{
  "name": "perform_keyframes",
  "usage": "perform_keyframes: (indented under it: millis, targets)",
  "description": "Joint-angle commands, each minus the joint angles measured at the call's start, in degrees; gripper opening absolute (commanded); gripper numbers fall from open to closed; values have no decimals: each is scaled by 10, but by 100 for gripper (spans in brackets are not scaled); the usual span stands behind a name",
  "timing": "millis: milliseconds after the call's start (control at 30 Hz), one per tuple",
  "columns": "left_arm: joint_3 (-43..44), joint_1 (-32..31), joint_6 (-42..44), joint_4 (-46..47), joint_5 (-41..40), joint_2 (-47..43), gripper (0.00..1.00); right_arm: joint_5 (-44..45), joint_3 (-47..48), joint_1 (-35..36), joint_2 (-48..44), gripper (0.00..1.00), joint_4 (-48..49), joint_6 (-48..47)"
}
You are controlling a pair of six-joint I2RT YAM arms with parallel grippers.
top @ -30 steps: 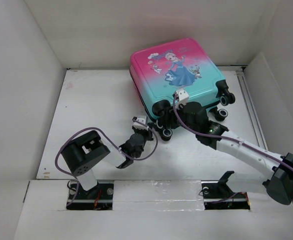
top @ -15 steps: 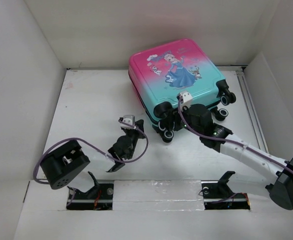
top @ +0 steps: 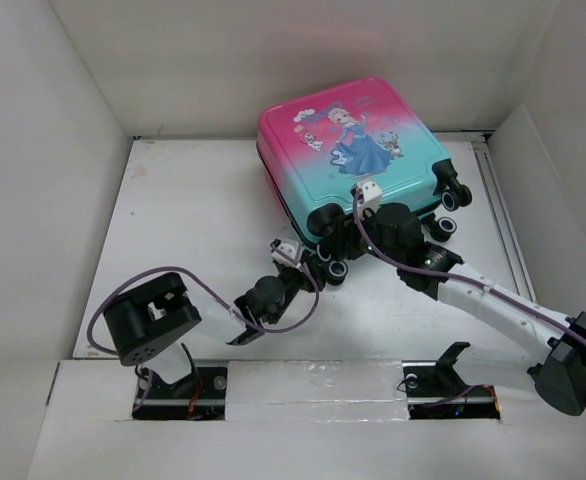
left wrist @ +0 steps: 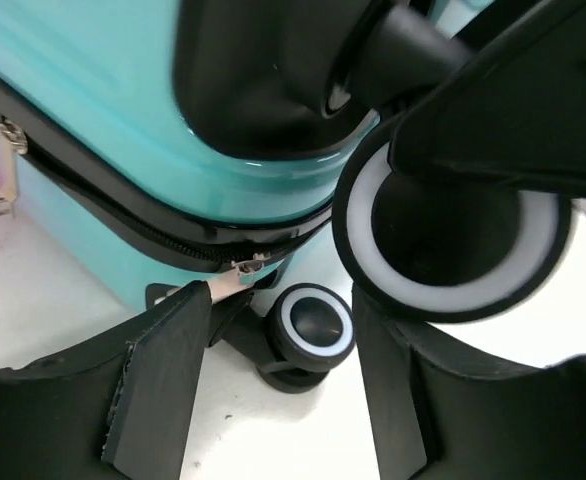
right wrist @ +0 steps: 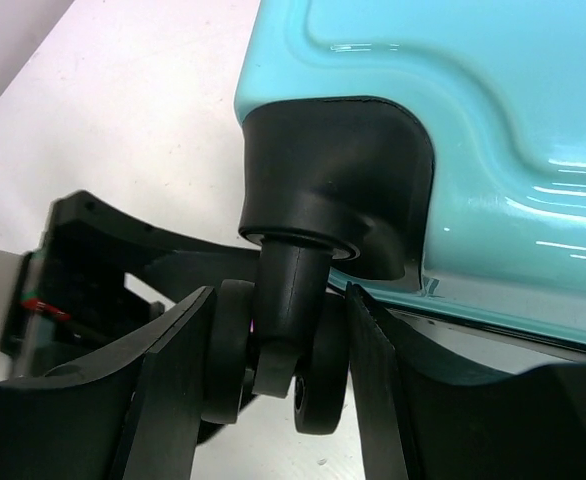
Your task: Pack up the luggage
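Right gripper (right wrist: pixel 278 300) first: it is clamped on a caster wheel (right wrist: pixel 273 375) at the suitcase's near corner, a finger flat against each side of the black double disc, with the wheel's stem rising between them into its black housing. The left gripper (left wrist: pixel 283 310) comes in low from the other side, jaws spread and nothing between the pads. Its left fingertip sits just beside a silver zipper pull (left wrist: pixel 238 272) hanging off the black zip line, and I can't tell whether they touch.

Out to the luggage (top: pixel 353 140) itself: it lies flat on the far right-of-centre part of the table (top: pixel 193 220), picture side up. The hard shell is glossy, pink at the far end and fading to teal at the wheel end facing the arms. A cartoon princess in a blue dress is printed across the top. The zip seam running round the teal side looks shut from the left wrist camera.

Black-and-white wheels (top: pixel 455 197) stick out along the near edge. From above, the right arm's wrist lies over the middle of that edge and both grippers crowd the same left-hand corner. White walls (top: pixel 63 150) box the table in on three sides.
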Motion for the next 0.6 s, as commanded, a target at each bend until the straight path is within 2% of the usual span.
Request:
perform_keyframes:
  millis: [0,167,367,433,533,567]
  targets:
    - [45,-1,18,70,-11,28,54,-75,17,6,13,0,-10,-17]
    - [84,-1,36,89,-48,72,56,-96,12,6,13,0,7,-17]
    - [115,15,57,141,-96,130,45,-128,-11,6,-13,0,23,-5]
    - [126,15,72,159,-139,140,41,-128,-24,11,-13,0,23,-5]
    - [126,20,79,188,-163,135,25,-128,-34,11,-20,0,28,1]
    - [126,20,90,201,-169,135,11,-128,-34,11,-20,0,28,1]
